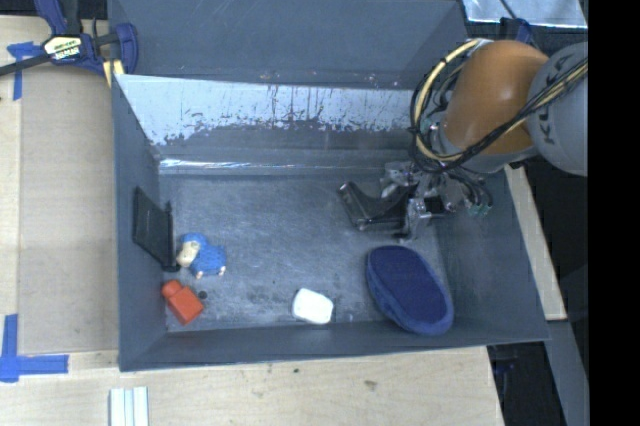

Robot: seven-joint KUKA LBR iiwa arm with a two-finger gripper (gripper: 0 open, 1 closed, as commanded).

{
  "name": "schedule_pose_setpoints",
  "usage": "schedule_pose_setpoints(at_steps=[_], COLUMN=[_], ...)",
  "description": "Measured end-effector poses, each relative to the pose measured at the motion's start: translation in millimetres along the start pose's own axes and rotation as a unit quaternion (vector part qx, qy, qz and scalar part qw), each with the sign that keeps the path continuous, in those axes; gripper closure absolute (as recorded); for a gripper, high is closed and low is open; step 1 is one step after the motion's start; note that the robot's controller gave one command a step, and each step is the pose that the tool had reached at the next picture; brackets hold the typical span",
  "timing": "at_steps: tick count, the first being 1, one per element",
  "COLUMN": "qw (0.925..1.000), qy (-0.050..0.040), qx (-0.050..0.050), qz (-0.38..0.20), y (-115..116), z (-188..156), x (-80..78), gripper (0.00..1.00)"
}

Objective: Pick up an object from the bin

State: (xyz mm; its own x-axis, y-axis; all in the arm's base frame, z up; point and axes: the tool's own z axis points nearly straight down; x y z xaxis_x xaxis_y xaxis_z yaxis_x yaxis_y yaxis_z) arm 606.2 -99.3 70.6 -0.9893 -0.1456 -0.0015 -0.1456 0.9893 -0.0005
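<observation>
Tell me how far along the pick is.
Done: the gripper hangs inside the bin, right of centre, beside the dark blue pad.
In hand: apparently nothing; the pad, white lump, red block, blue toy and black card all lie on the floor.
Left: grasp one thing and lift it out.

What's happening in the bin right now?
The arm reaches in from the right, and its gripper hangs low in the right half of the bin. The nearest thing is a dark blue oval pouch, which lies just in front of the gripper. A white block sits along the front wall. A red block, a blue and white toy and a black flat piece lie at the left.
</observation>
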Motion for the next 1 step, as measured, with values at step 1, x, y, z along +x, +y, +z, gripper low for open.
schedule_pose_setpoints(at_steps=[1], qw=[0.9994], qy=[-0.0018], qx=[0.001], qz=[0.036], y=[-17.0], z=[-152.9], x=[3.1], gripper=[1.00])
